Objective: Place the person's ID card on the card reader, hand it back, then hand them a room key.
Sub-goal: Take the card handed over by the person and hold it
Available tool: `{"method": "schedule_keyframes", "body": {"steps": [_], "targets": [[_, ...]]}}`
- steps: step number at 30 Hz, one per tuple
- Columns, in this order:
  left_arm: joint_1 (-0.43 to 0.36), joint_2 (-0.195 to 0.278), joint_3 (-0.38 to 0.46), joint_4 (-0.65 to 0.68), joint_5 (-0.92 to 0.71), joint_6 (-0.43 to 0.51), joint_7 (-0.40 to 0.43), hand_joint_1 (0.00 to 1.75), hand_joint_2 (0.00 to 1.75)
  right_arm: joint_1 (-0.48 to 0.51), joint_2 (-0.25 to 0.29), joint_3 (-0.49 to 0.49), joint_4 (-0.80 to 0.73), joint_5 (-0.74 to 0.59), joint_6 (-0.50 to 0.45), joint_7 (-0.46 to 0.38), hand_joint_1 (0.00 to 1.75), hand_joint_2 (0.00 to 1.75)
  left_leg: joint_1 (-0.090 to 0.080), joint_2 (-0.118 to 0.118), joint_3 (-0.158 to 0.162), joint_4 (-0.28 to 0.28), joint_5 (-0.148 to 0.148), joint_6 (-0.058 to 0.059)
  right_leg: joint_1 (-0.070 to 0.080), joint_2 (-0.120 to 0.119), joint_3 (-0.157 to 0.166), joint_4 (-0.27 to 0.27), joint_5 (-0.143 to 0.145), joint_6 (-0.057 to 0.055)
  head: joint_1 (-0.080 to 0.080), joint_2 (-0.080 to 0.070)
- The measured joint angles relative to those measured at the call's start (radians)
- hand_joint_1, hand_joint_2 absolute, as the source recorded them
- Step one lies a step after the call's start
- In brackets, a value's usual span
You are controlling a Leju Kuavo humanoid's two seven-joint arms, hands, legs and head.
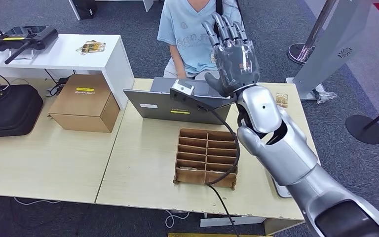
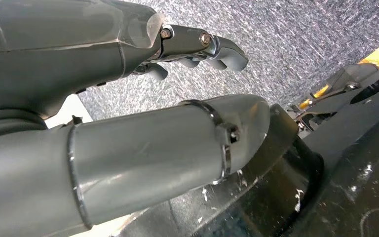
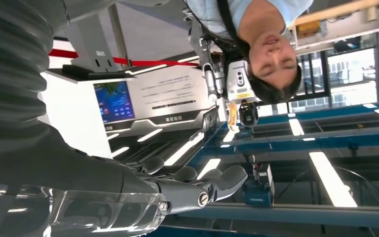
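My right hand [image 1: 232,54] is raised above the far edge of the table, fingers spread and pointing up, in front of a seated person [image 1: 192,29] in a light blue shirt. Nothing lies in it; the right wrist view shows its fingers [image 3: 197,185] stretched out and bare. A small brownish card [image 1: 282,99] lies on the table right of the laptop, beside my forearm. A white flat device [image 1: 281,190] peeks out under my right arm near the table's front edge. My left hand [image 2: 197,47] hangs over the carpet, fingers loosely bent, holding nothing.
A grey laptop [image 1: 177,101] stands before the person. A wooden divided box [image 1: 207,158] sits mid-table with a black cable across it. A cardboard box [image 1: 85,102] and a black case [image 1: 7,109] are to the left. A second card [image 1: 91,47] lies on the white bench.
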Motion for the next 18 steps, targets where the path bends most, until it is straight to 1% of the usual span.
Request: {"method": "schedule_keyframes", "body": {"steps": [5, 9, 13, 18], "targets": [[-0.01, 0.001, -0.002, -0.001, -0.012, -0.002, 0.016, 0.0, 0.0, -0.089, 0.037, 0.005, 0.167, -0.035, 0.013, 0.014, 0.0, 1.75, 0.0, 0.0, 0.0, 0.0, 0.0, 0.0, 0.0, 0.0, 0.0, 0.0, 0.0, 0.0, 0.0, 0.0], [-0.015, 0.002, -0.003, -0.001, -0.015, -0.002, 0.017, 0.0, 0.0, -0.14, 0.056, 0.0, 0.28, -0.063, 0.014, 0.017, 0.0, 1.75, 0.0, 0.0, 0.0, 0.001, 0.0, 0.0, 0.0, 0.0, 0.0, 0.0, 0.0, 0.0, 0.0, 0.0], [-0.016, 0.003, -0.012, -0.002, -0.019, -0.002, 0.019, 0.0, 0.0, -0.178, 0.068, -0.008, 0.361, -0.082, 0.018, 0.02, 0.0, 1.75, 0.0, 0.0, 0.0, 0.001, 0.0, 0.0, 0.0, 0.0, 0.0, 0.0, 0.0, 0.0, 0.0, 0.0], [-0.021, 0.004, -0.017, -0.002, -0.021, -0.002, 0.019, 0.0, 0.0, -0.208, 0.073, -0.013, 0.428, -0.09, 0.021, 0.02, 0.0, 1.75, 0.0, 0.0, 0.0, 0.001, 0.0, 0.0, 0.0, 0.0, 0.0, 0.0, 0.0, 0.0, 0.0, 0.0]]}}
